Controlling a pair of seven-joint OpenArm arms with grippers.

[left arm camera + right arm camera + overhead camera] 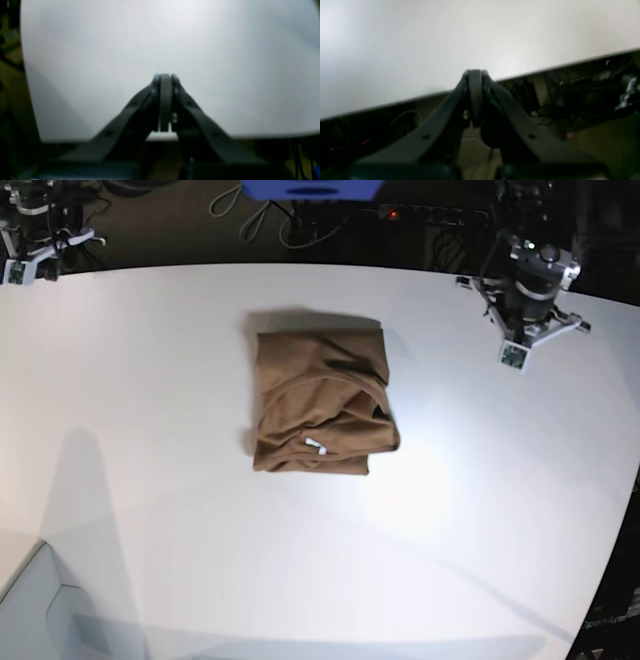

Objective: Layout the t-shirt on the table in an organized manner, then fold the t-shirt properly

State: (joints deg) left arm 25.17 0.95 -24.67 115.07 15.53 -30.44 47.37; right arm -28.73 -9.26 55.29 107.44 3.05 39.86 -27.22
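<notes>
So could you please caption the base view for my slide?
Folded tan t-shirt lying mid-table, both arms moving near the far corners.

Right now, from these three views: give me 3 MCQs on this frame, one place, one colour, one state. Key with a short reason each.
1. Where does the t-shirt lie?
A. Near the middle of the table
B. Hanging over the table's edge
C. In a gripper

2. What colour is the t-shirt?
A. Blue
B. Tan-brown
C. White

3. How do the left gripper and right gripper stand?
A. Both shut, holding nothing
B. Both open wide
C. One clamped on cloth

Key:
1 A: the base view shows it folded into a compact block, with bare tabletop all round.
2 B: brown cloth, with a small white label showing.
3 A: in each wrist view the fingertips meet, with no cloth between them.
</notes>
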